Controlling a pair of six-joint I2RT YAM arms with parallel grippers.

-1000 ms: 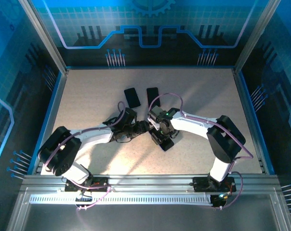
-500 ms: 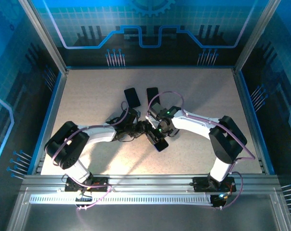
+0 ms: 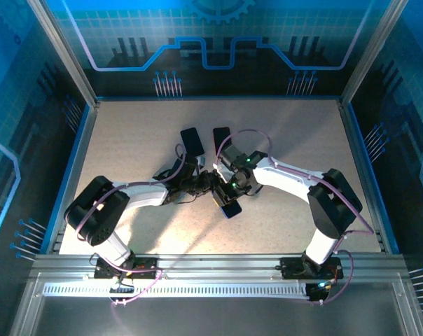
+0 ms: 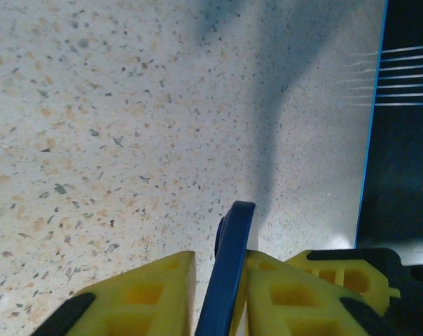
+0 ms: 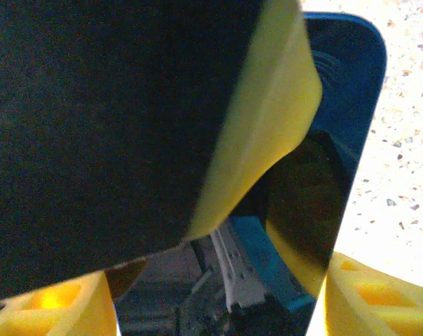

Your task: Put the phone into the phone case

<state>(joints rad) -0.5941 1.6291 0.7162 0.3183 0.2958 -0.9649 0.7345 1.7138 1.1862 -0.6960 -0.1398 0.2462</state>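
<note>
Yellow-fingered left tool pinched across thin faces of blue-rimmed slab; phone or case, cannot tell. Slab held at desk centre between both tools, long axis pointing near-right. Right tool half open, spanning slab's width, apparently gripping. Two dark flat pieces just beyond, unheld.

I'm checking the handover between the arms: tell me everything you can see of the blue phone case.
The blue phone case is a thin slab with rounded corners, plastic-looking, framing a dark glossy face. It is held face up over the speckled table, near its middle. The left gripper pinches its two flat sides; the right gripper is close against it, but whether it grips is unclear.
</note>
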